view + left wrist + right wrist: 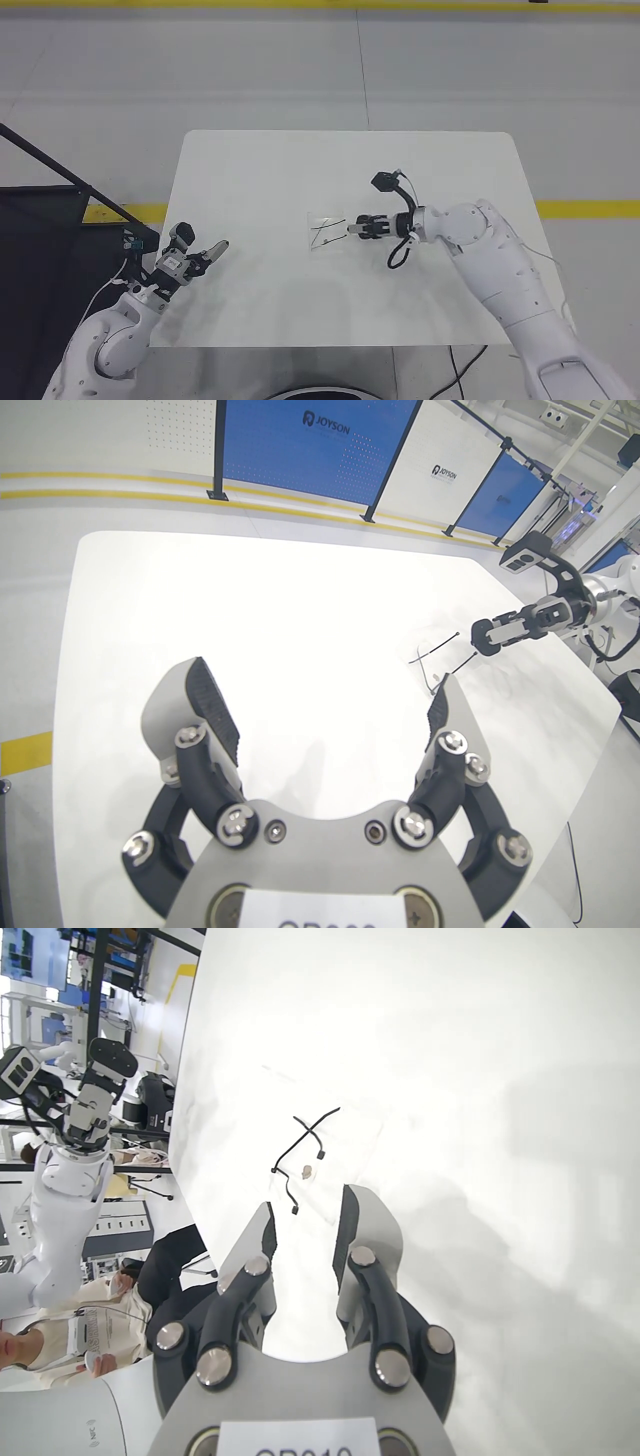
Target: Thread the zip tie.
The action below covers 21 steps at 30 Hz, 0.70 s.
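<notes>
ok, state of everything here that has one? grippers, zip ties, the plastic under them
left gripper: open, empty, over the near left part of the table.
right gripper: open, empty, fingertips just short of the zip ties.
zip ties: three, loose, one across the other two, none threaded.
clear plastic sheet: flat on the table, zip ties lying on it.

Three thin black zip ties point(310, 1131) lie flat, one across the other two, all bent, their small heads free, on a clear plastic sheet point(360, 1148) mid-table point(260, 180).
</notes>
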{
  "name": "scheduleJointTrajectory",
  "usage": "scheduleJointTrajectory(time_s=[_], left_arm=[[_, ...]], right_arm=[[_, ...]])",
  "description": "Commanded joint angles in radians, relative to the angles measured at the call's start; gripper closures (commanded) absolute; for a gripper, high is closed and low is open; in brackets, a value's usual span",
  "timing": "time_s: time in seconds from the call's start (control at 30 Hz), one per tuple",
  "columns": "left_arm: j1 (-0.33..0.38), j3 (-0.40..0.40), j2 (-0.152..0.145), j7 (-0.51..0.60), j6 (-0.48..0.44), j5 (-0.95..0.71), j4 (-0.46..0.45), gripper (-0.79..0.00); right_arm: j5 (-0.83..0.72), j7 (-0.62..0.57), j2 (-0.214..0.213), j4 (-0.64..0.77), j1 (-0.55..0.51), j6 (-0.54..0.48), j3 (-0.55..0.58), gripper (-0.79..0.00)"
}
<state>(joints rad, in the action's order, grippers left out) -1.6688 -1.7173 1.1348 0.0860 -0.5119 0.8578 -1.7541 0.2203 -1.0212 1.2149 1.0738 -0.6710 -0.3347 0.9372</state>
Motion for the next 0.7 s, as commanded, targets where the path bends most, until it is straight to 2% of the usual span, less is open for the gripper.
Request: scheduleJointTrajectory(time_s=[0.0, 0.27, 0.67], left_arm=[[0.000, 0.000, 0.000, 0.000, 0.000, 0.000, 0.000, -0.785], [0.000, 0.000, 0.000, 0.000, 0.000, 0.000, 0.000, -0.785], [0.000, 0.000, 0.000, 0.000, 0.000, 0.000, 0.000, -0.785]], right_arm=[[0.051, 0.023, -0.001, 0.034, -0.005, 0.053, -0.007, -0.286], [0.165, 0.059, -0.007, 0.149, -0.042, 0.181, -0.019, -0.256], [0.263, 0.064, -0.017, 0.282, -0.096, 0.268, -0.017, -0.252]])
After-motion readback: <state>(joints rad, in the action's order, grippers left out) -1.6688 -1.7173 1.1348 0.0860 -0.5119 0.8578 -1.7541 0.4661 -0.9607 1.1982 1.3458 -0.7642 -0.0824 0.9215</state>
